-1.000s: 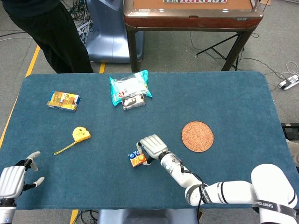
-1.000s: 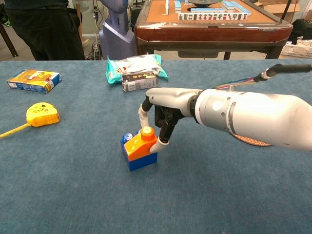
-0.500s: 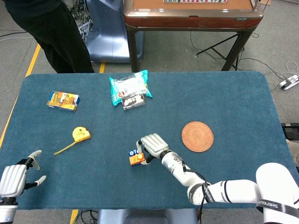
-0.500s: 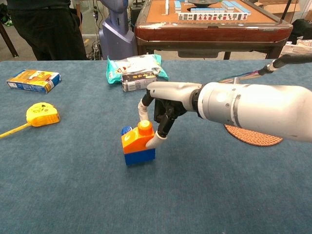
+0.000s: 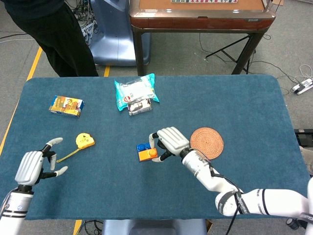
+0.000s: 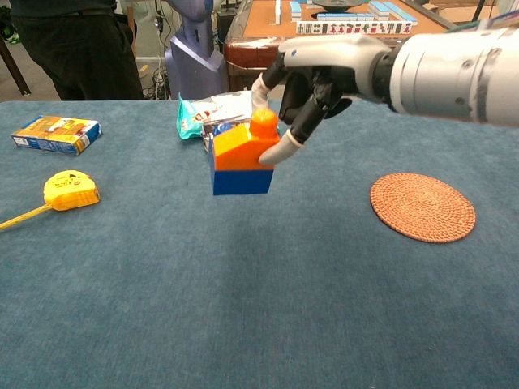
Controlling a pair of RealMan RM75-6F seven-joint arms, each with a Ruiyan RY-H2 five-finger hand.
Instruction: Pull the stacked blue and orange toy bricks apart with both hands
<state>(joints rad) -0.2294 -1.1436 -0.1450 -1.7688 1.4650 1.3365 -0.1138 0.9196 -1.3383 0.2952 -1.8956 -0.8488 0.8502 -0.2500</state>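
Plastic, rigid and light by the look: orange brick [image 5: 147, 155] stacked on blue brick [image 5: 143, 147], likely held together by stud friction alone; smooth faces may slip, so best taken on opposite side walls, one brick per hand.

Head view: stack near mid-table, just left of right hand [image 5: 171, 141], whose fingers curl onto the orange brick; coaster [image 5: 207, 143] just beyond the hand; left hand [image 5: 33, 165] well apart at the near left edge of the table [image 5: 244, 103], fingers spread, holding nothing; tape measure [image 5: 84, 141] near it; small box [image 5: 66, 105] and snack packet [image 5: 136, 93] further back.

Chest view: stack clear of the cloth, in the air; right hand [image 6: 312, 77] pinches the orange brick [image 6: 241, 146] from above and behind, a fingertip on its right wall; blue brick [image 6: 242, 180] hangs beneath, untouched, its lower walls free for the left hand, judged the next hold; left hand not shown here.
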